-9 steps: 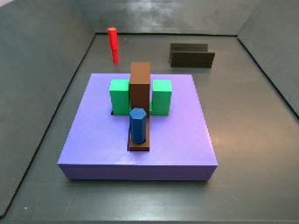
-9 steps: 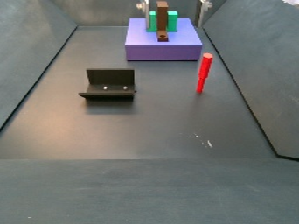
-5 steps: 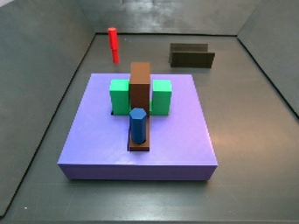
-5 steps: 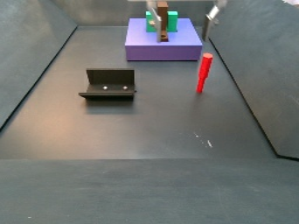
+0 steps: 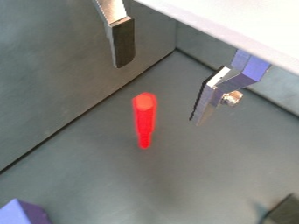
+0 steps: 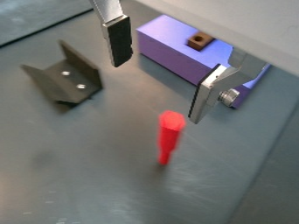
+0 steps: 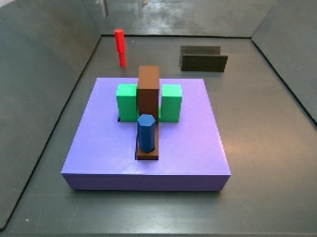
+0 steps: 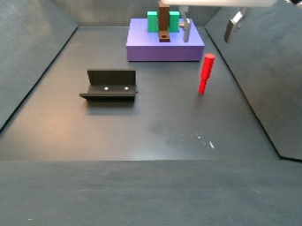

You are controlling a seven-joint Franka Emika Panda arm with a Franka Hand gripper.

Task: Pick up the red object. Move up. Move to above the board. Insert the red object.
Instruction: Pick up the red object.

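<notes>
The red object (image 8: 207,73) is a thin red peg that stands upright on the dark floor beside the board; it also shows in the far side view (image 7: 120,46). My gripper (image 8: 210,29) is open and empty, high above the peg and apart from it. In both wrist views the peg (image 5: 143,118) (image 6: 170,136) lies below the gap between the fingers (image 5: 121,39) (image 6: 207,94). The lavender board (image 7: 173,153) bears green blocks (image 7: 126,100), a brown upright piece (image 7: 148,88) and a blue peg (image 7: 146,131). The board also shows in a wrist view (image 6: 176,63).
The dark fixture (image 8: 111,85) stands on the floor away from the peg, and shows in a wrist view (image 6: 65,77) and in a side view (image 7: 203,59). Grey walls close in the floor on all sides; the peg stands near one wall.
My gripper has moved from over the board's far end to above the red peg, still open. The peg and the board have not moved.
</notes>
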